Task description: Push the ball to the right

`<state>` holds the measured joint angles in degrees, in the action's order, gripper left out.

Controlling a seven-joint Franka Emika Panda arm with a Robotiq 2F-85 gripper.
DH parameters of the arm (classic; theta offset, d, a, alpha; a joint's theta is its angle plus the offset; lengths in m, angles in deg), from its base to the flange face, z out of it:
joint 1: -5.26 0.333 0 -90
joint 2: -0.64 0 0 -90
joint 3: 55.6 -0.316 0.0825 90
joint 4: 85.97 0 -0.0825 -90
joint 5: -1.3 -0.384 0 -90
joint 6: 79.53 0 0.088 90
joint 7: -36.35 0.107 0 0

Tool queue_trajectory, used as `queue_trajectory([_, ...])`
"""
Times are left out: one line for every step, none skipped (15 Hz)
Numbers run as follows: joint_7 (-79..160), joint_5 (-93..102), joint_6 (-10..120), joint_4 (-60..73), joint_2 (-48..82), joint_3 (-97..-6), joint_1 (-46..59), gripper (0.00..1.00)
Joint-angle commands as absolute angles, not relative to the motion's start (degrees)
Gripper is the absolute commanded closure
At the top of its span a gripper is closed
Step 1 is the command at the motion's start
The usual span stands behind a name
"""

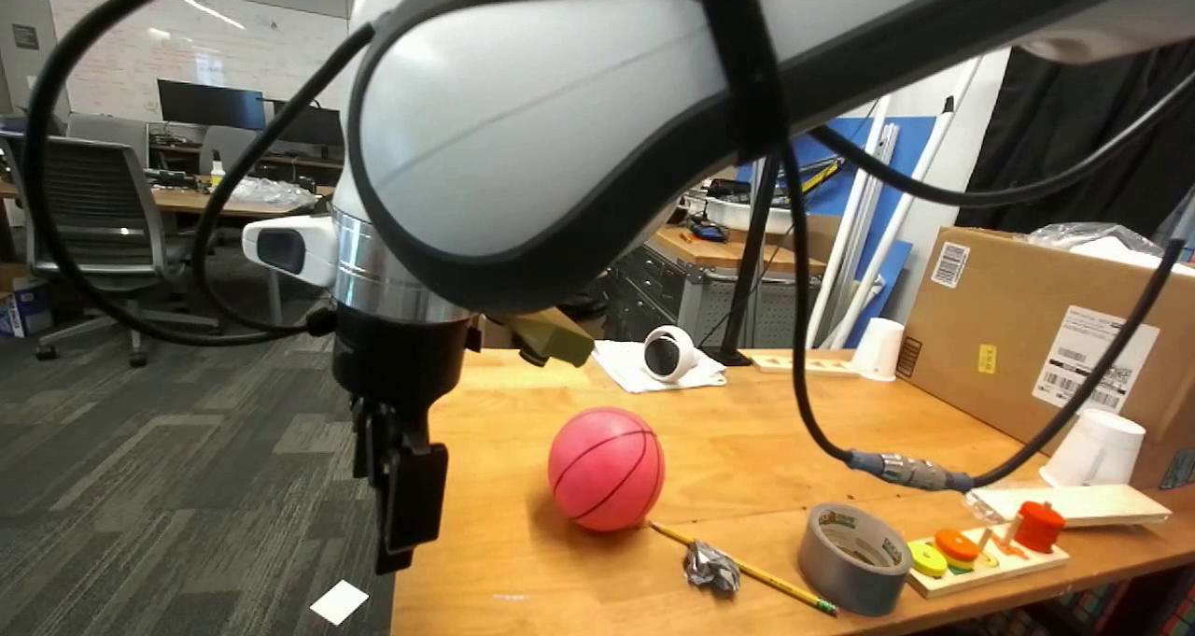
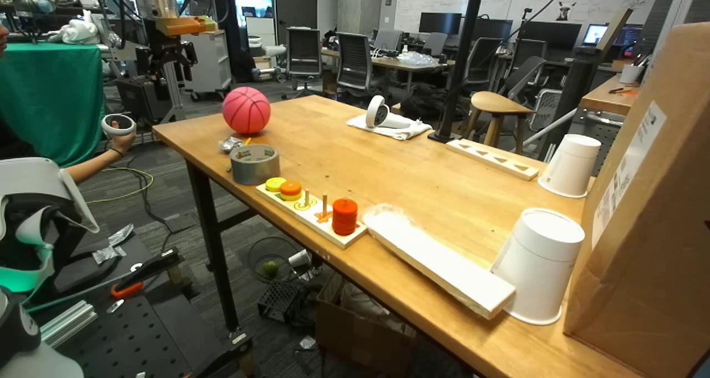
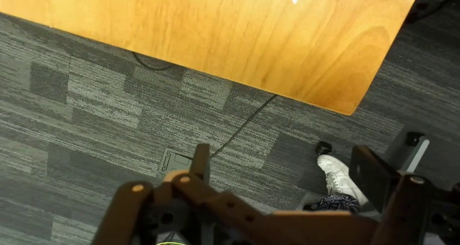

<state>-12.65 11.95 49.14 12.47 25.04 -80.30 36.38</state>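
With my hand (image 3: 282, 162) spread wide and clear of the ball (image 1: 607, 469), at lower centre in an exterior view, I judge this the approach; next I must ease alongside and push right.

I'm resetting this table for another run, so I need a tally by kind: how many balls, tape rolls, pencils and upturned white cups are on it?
Ball: 1
Tape roll: 1
Pencil: 1
Upturned white cups: 2
Total: 5
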Motion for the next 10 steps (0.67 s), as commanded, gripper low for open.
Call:
queue_trajectory([-12.6,14.0,49.4,7.8,28.9,-79.2,35.2,0.00])
queue_trajectory([-12.5,14.1,49.2,7.5,29.3,-78.6,34.6,0.00])
queue_trajectory([-12.3,14.4,49.1,7.5,29.5,-77.6,33.8,0.00])
queue_trajectory([-12.0,15.1,49.4,7.9,29.8,-76.4,33.1,0.00])
queue_trajectory([-11.6,15.9,49.0,8.6,29.5,-75.0,31.9,0.00])
queue_trajectory([-11.0,16.9,48.9,10.1,28.5,-73.5,30.7,0.00])
queue_trajectory([-10.0,18.4,49.4,11.4,27.9,-71.8,29.5,0.00])
queue_trajectory([-8.8,19.9,48.9,14.1,25.5,-70.1,28.1,0.00])
queue_trajectory([-7.8,21.1,49.1,15.8,23.9,-68.8,26.8,0.00])
queue_trajectory([-6.4,23.0,50.6,18.3,21.7,-67.6,25.6,0.00])
